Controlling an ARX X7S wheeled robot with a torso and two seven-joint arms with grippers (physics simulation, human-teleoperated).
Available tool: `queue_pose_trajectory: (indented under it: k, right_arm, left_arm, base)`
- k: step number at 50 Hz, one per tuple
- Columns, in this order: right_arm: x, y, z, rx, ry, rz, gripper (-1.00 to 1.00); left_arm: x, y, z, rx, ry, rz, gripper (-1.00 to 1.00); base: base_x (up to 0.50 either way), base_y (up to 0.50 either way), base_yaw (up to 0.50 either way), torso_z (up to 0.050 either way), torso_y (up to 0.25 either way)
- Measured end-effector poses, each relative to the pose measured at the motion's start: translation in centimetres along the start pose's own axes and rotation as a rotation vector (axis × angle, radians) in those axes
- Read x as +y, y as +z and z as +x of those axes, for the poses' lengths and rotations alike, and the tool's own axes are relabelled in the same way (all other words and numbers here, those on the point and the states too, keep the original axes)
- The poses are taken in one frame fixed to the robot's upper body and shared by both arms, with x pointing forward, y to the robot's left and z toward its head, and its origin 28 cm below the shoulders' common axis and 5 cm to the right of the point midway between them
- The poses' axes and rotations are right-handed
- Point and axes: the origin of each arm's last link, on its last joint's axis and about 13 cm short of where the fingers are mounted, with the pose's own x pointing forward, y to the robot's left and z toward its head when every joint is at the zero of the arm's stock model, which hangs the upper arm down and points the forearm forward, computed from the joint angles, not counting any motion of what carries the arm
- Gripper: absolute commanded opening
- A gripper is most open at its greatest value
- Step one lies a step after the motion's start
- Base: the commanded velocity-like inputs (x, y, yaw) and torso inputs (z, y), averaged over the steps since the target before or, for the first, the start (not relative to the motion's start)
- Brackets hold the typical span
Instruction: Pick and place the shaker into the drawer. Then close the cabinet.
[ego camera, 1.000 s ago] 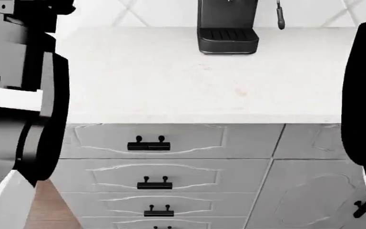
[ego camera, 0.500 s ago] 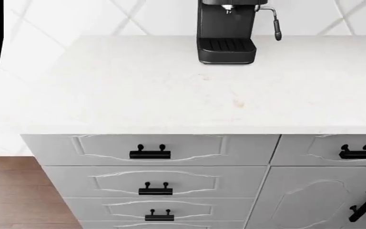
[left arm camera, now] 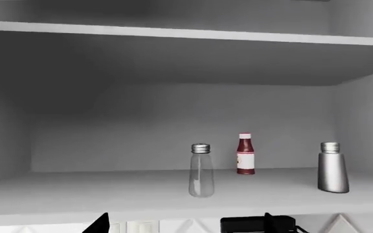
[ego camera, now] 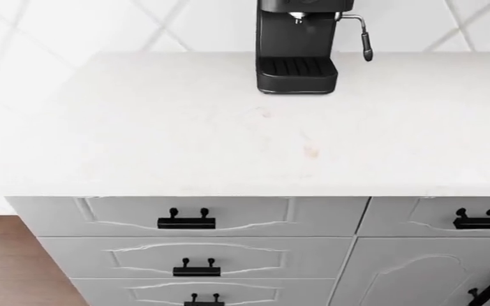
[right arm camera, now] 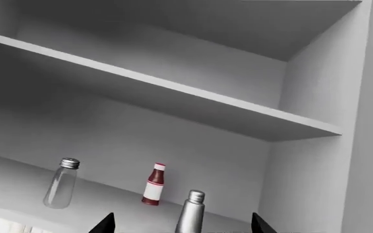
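In the left wrist view, the shaker is seen standing upright on an open shelf, clear-bodied with a ribbed silver cap. A red sauce bottle stands behind it at about 2 o'clock, and a metal shaker stands well apart at 3 o'clock. Two dark tips of the left tool are caught at the frame's edge, well apart, so it is spread.

In the head view, the bench of the cabinet is shown with a black coffee machine at 12 o'clock. The drawer under the bench edge appears flush with its neighbours, so it is judged not yet opened. Neither tool is in view here.

In the right wrist view, the same three items are seen on the shelf, and two dark fingertips of the right tool are seen set apart, holding nothing.

A mistaken pick is the main risk: the metal shaker could be taken for the target. The light, narrow shaker could also be tipped by an off-centre approach and rolled off the shelf.
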Motion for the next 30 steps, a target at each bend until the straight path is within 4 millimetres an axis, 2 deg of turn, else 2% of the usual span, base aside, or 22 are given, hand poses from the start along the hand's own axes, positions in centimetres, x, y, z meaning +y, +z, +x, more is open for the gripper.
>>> queue_pose_trajectory:
  k: [12, 30]
  right_arm:
    - [0.02, -0.23, 0.00, 0.021, 0.002, 0.002, 1.00]
    - [0.19, -0.62, 0.09, 0.038, 0.025, 0.008, 1.00]
  left_arm:
    - [0.00, 0.11, 0.01, -0.010, 0.010, 0.003, 1.00]
    - [0.44, -0.13, 0.18, -0.037, 0.086, 0.028, 1.00]
  base:
    - [0.48, -0.20, 0.00, 0.000, 0.000]
    - [0.50, -0.11, 0.00, 0.000, 0.000]
